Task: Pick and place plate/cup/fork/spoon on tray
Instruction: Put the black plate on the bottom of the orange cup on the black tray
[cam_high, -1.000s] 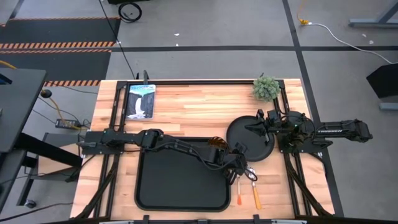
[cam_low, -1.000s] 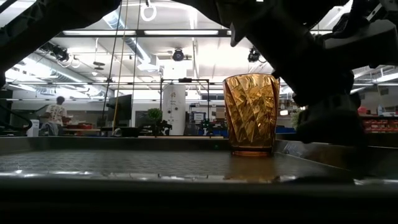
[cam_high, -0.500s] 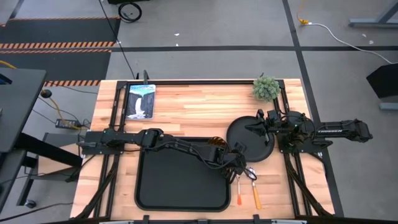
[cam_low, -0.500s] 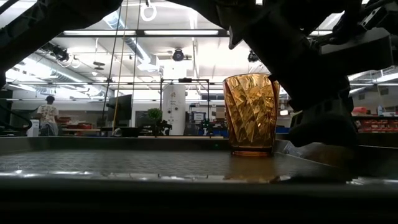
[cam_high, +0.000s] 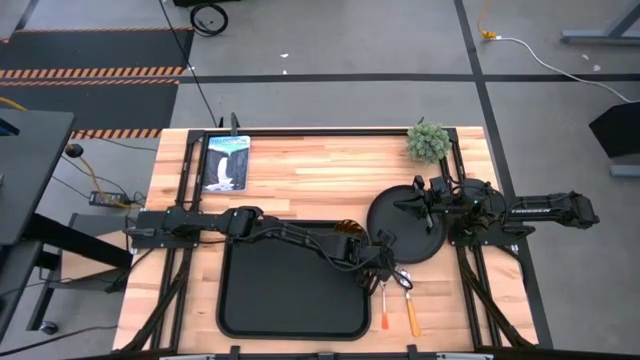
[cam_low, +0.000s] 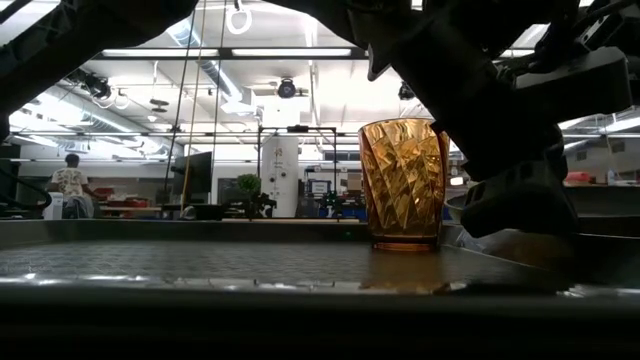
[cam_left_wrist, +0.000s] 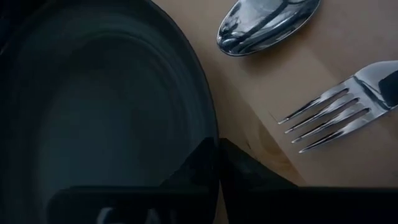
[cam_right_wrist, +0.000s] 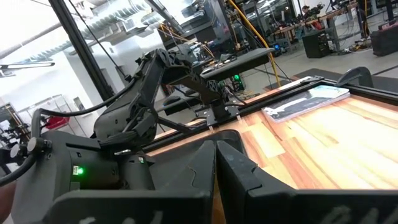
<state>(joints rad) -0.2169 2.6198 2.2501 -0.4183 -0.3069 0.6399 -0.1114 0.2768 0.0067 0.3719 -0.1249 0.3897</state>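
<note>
The left gripper (cam_high: 383, 262) reaches across the tray (cam_high: 290, 300) to its far right corner, and its fingers (cam_left_wrist: 205, 168) are pressed together on the near rim of the plate (cam_high: 405, 222). In the left wrist view the two dark fingertips meet exactly on the plate edge, with the wooden table (cam_high: 320, 165) on the other side.

The right gripper (cam_high: 412, 207) is over the far right part of the plate, and its fingers (cam_right_wrist: 214, 168) are also closed together; I cannot tell if they pinch the rim there. In the low view the plate (cam_low: 590, 205) seems to be lifted a little above the tray rim on the right side.

The cup (cam_high: 347, 231) stands upright on the tray in the far right corner, just left of the left gripper. The fork (cam_high: 383, 305) and the spoon (cam_high: 409, 300) lie on the table just right of the tray, near the plate's near edge, with their handles pointing to the near side. The fork is the one closer to the tray.

On the far side of the table there are a small green plant (cam_high: 428, 141) at the right and a picture book (cam_high: 225, 162) at the left.
</note>
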